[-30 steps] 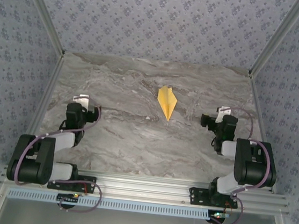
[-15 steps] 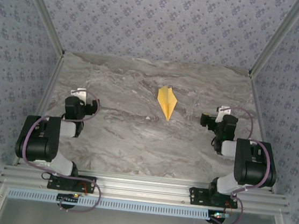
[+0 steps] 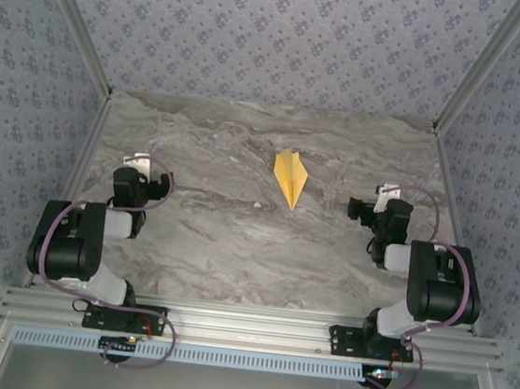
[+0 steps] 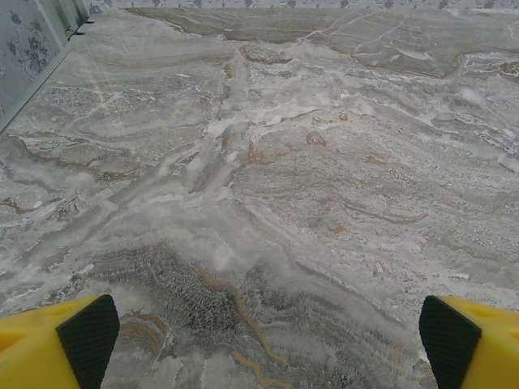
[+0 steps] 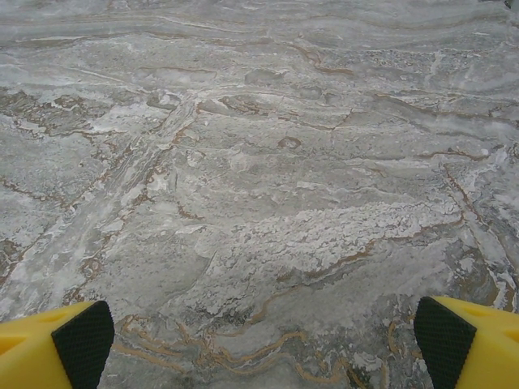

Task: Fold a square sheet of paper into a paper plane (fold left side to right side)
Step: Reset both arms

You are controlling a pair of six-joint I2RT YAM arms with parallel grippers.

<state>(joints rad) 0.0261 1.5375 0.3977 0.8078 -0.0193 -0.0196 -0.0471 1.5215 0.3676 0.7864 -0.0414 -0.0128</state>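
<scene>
Left fingers [image 4: 87, 336] and right fingers [image 5: 83, 340] we saw spread wide, empty; paper plane [image 3: 290, 177] lay on table [image 3: 216, 246], well apart from both

The left gripper [image 4: 266, 344] hangs over the grey marble table [image 4: 276, 162], jaws spread wide, with black pads [image 4: 87, 339] on its yellow fingers. Patterned wallpaper [image 4: 24, 40] rises along the table's far left edge.
</scene>
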